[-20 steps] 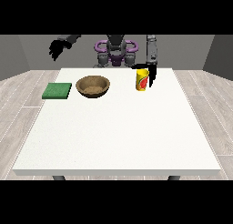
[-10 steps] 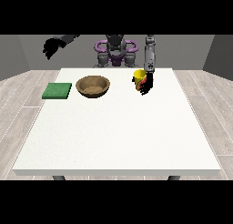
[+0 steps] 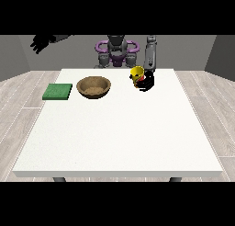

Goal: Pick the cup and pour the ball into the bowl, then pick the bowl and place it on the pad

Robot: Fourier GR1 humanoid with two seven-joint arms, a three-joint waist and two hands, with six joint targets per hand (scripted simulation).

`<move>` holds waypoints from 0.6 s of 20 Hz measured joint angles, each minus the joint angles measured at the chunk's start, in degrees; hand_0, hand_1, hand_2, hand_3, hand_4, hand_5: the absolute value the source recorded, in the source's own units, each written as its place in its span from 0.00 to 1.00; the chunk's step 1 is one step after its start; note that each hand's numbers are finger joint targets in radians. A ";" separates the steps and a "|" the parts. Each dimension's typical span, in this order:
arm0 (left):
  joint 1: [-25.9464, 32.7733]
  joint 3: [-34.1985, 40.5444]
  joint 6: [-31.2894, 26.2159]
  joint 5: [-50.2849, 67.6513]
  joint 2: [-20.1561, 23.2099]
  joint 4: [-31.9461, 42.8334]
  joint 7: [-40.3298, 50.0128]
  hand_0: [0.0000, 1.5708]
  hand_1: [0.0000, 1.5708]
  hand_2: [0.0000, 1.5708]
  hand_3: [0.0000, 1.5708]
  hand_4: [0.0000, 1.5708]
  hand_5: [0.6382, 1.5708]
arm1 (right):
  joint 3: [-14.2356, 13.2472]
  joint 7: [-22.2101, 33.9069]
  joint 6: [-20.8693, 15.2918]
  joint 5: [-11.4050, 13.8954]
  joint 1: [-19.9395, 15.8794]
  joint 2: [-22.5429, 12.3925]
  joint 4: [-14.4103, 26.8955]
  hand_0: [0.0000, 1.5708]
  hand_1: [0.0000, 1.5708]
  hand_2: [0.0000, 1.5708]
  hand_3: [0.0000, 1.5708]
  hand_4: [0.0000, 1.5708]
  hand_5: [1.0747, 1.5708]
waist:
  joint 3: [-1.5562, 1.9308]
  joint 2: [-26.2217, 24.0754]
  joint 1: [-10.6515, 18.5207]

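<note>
- cup [image 3: 136,74], yellow with a red patch, sits upper right of the frame's centre, leaning slightly toward the left, its mouth still facing up.
- robot hand at the view's right [image 3: 147,81] is wrapped round that cup, black fingers curled against its right and lower side; the grey forearm drops down to it from the robot at the top.
- whether the cup's base touches the table [image 3: 119,142] or hangs just above it, i cannot tell.
- ball: no sight of it, hidden or too small to pick out.
- bowl [image 3: 93,87], brown and round, rests on the table left of the cup, near it and not touching.
- pad [image 3: 58,91], flat and green, lies further left, just beside the bowl with a strip of white table between them.
- robot hand at the view's left [image 3: 41,43] is up in the frame's upper left corner, well above and beyond the table, holding nothing; its fingers look spread and relaxed.
- robot body, grey with purple rings, stands behind the table's far edge at top centre.
</note>
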 measured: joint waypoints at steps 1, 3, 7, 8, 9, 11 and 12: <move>-0.29 -1.23 1.09 -1.39 -0.20 -0.43 2.10 0.82 0.82 1.00 1.00 0.90 0.87 | -0.08 0.14 -0.10 0.40 0.48 -0.07 1.11 0.00 0.00 0.00 0.21 0.41 0.99 | -0.04 -1.65 0.63; -1.80 -3.97 3.97 -4.89 -0.55 -1.04 6.57 0.83 0.83 1.00 1.00 0.89 0.91 | -0.49 0.28 0.63 0.32 0.67 -0.72 3.43 0.00 0.00 0.00 0.18 0.41 0.99 | -0.03 -3.93 1.21; -4.74 -10.53 11.68 -15.05 -0.20 -0.34 14.40 0.87 0.87 1.00 1.00 0.92 0.96 | -0.13 0.78 0.59 0.79 0.79 -0.44 5.97 0.00 0.00 0.00 0.11 0.41 0.98 | 0.07 -7.25 1.47; -5.68 -12.29 13.61 -18.15 0.39 0.34 16.54 0.87 0.87 1.00 1.00 0.93 0.96 | 0.07 0.82 0.82 0.91 0.79 -0.46 6.46 0.00 0.00 0.00 0.12 0.42 0.98 | 0.12 -7.63 1.23; -6.64 -14.10 15.00 -21.20 0.94 1.02 18.99 0.86 0.86 1.00 1.00 0.93 0.96 | 0.24 0.57 1.04 1.15 1.17 -0.26 7.13 0.00 0.00 0.00 0.10 0.43 0.98 | 0.16 -8.38 1.15; -8.78 -17.85 17.07 -27.33 1.33 2.70 24.34 0.87 0.87 1.00 1.00 0.92 0.97 | 0.33 0.45 1.40 1.43 1.31 -0.39 8.52 0.00 0.00 0.00 0.05 0.43 0.98 | 0.21 -9.66 1.26; -9.86 -19.75 17.69 -30.33 1.29 3.45 27.07 0.87 0.87 1.00 1.00 0.93 0.96 | 0.02 0.57 1.56 1.43 1.31 -0.81 9.55 0.00 0.00 0.00 0.06 0.43 0.98 | 0.22 -10.45 1.69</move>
